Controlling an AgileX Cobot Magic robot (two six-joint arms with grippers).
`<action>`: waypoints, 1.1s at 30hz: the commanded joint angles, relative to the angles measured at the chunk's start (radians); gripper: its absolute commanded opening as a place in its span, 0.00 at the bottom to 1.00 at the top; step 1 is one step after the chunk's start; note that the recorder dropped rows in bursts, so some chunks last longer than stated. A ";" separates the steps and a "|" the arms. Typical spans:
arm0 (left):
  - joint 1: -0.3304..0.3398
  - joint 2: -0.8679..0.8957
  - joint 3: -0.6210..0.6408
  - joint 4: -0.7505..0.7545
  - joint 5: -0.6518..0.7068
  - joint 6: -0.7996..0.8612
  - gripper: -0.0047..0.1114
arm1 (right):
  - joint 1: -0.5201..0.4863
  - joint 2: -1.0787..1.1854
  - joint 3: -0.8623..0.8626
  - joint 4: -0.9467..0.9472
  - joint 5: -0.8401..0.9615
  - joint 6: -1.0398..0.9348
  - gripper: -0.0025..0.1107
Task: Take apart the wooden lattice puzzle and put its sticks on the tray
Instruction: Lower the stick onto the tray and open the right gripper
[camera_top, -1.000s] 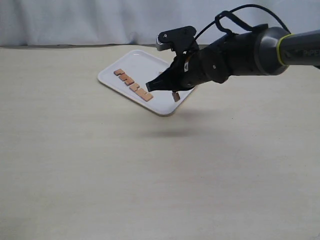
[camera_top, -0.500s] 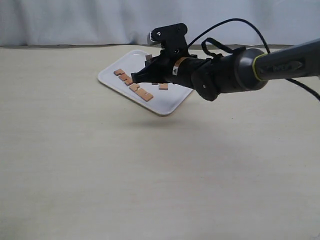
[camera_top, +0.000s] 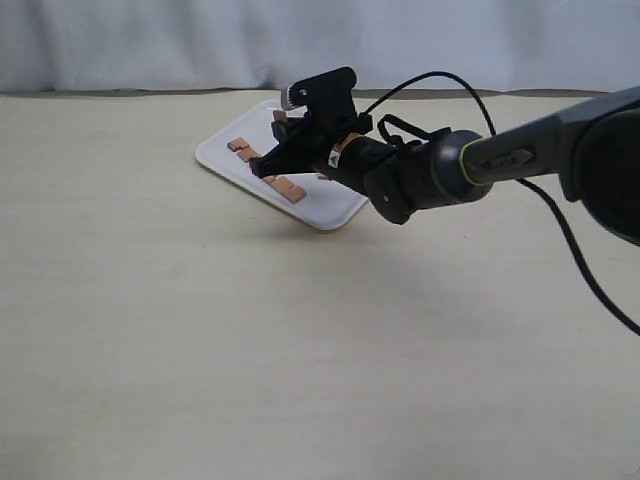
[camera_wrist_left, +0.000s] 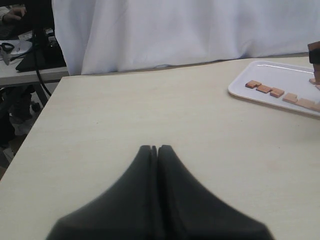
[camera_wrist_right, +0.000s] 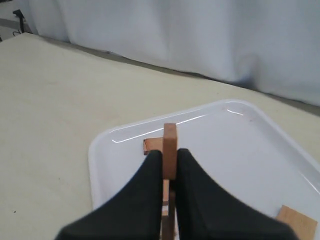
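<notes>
The stick (camera_wrist_right: 170, 142) is likely light, stiff and hard. Its smooth flat faces could slide between the pads. It is small, so a pinch across the flat faces near its middle, as here, seems the sure hold. A release from low over the tray should do it no harm.

It is a short reddish-brown wooden bar, seen edge-on and upright, with its end standing above the fingertips. The right gripper (camera_wrist_right: 169, 156) pinches it over the tray (camera_wrist_right: 225, 145), which lies near the far edge of the desk (camera_top: 300, 350), about midway along it.

A row of sticks (camera_wrist_left: 276, 92) lies flat on the tray, pale brown blocks set end to end.

The left gripper (camera_wrist_left: 154, 150) hovers toward the desk's left edge, jaws pressed together and empty.
</notes>
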 joint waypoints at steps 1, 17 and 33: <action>0.000 -0.004 0.002 0.000 -0.010 0.001 0.04 | -0.006 0.025 -0.068 -0.001 0.121 -0.018 0.07; 0.000 -0.004 0.002 0.000 -0.010 0.001 0.04 | -0.006 0.008 -0.113 0.147 0.336 -0.011 0.59; 0.000 -0.004 0.002 0.002 -0.010 0.001 0.04 | -0.006 -0.180 -0.113 0.144 0.900 -0.315 0.06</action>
